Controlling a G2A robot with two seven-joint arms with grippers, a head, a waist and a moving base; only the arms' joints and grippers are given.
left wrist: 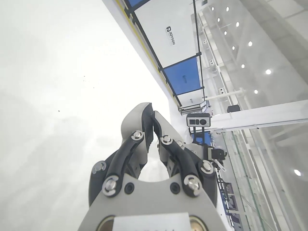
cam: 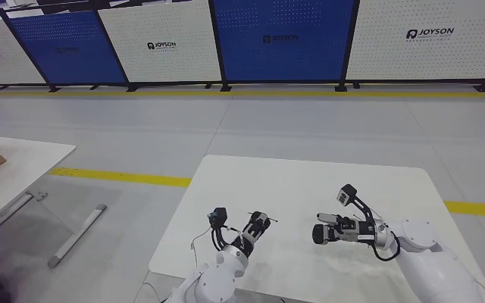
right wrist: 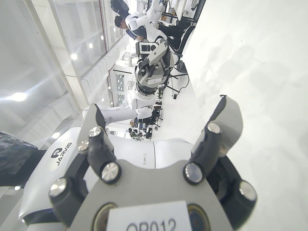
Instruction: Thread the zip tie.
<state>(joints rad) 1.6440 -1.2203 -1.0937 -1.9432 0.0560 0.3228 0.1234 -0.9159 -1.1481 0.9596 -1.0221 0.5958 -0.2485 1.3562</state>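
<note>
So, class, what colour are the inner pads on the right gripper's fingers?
Black; the pads show best in the right wrist view.

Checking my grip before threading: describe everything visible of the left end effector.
The left end effector has two grey metal fingers with black pads, on black links with silver bolts. It is shut, pads meeting at the tips, held over the white table. From above, a thin dark strand pokes out at its tip, maybe the tie.

White table (cam: 303,189), grey floor (cam: 151,129), yellow line (cam: 121,176), blue pegboard panels (cam: 284,38)
</note>
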